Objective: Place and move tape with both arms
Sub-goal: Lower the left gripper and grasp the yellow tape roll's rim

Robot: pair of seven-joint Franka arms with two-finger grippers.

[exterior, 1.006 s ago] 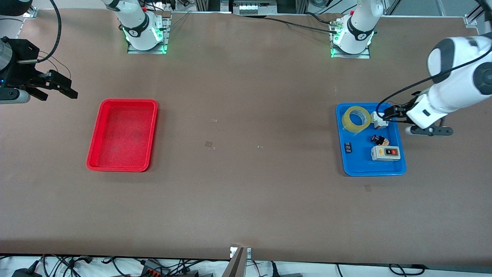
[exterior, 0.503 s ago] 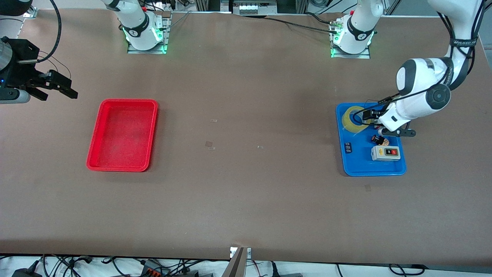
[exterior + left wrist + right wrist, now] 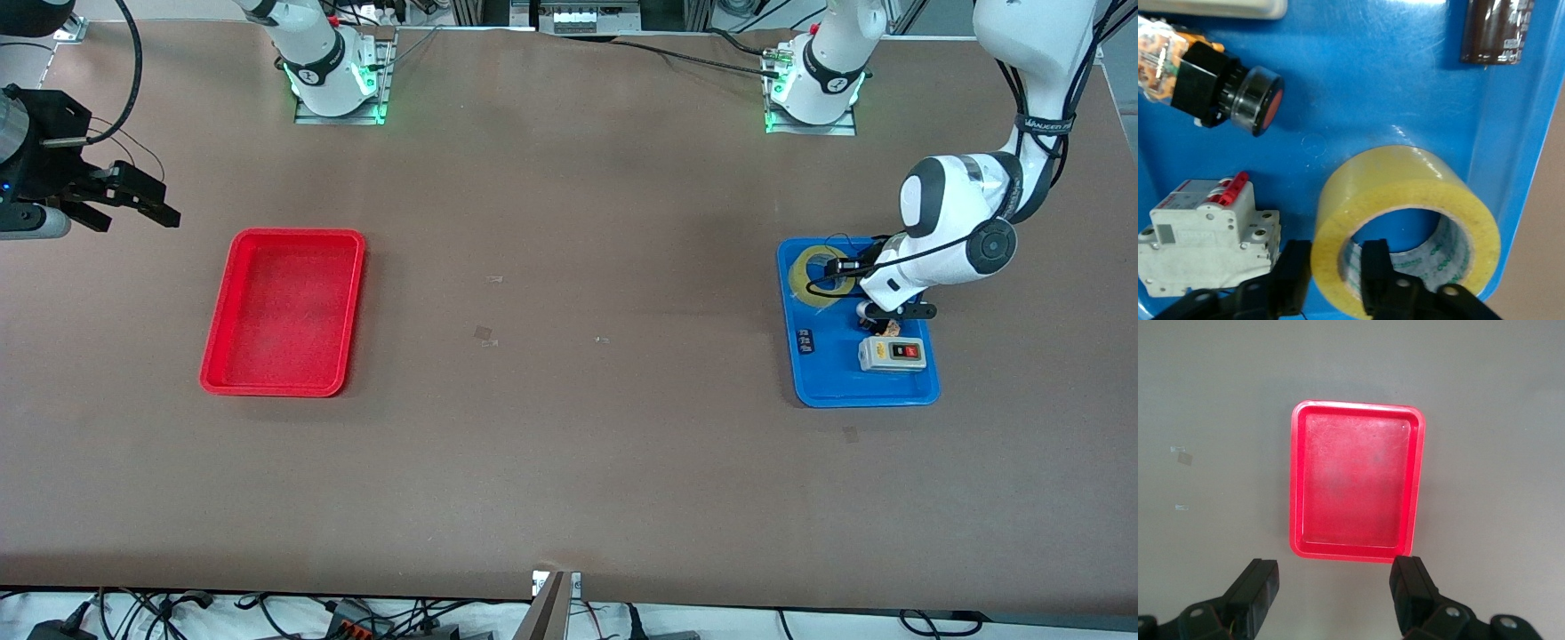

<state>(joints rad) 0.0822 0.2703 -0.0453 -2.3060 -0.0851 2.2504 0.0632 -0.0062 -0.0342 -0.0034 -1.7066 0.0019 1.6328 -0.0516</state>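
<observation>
The tape [image 3: 811,277] [image 3: 1405,193], a yellow roll with a grey-white core, lies flat in the blue tray [image 3: 867,400] at the corner toward the robots' bases. My left gripper [image 3: 843,268] [image 3: 1337,253] is down in that tray, closing on the roll's wall. One finger is inside the core and the other outside, beside a white breaker [image 3: 1205,233]. My right gripper [image 3: 133,218] [image 3: 1335,568] waits open and empty above the table at the right arm's end, beside the red tray [image 3: 284,234] [image 3: 1358,405].
The blue tray [image 3: 1358,80] also holds a red push button [image 3: 1248,100], a dark cylinder [image 3: 1491,30], a grey-white switch box [image 3: 892,354] and small black parts [image 3: 805,340]. Nothing lies in the red tray. Bare brown table stretches between the two trays.
The left arm swung in from the tray's edge, came down over the tape, and its fingers are closing on the roll's wall. The right arm has stayed still.
</observation>
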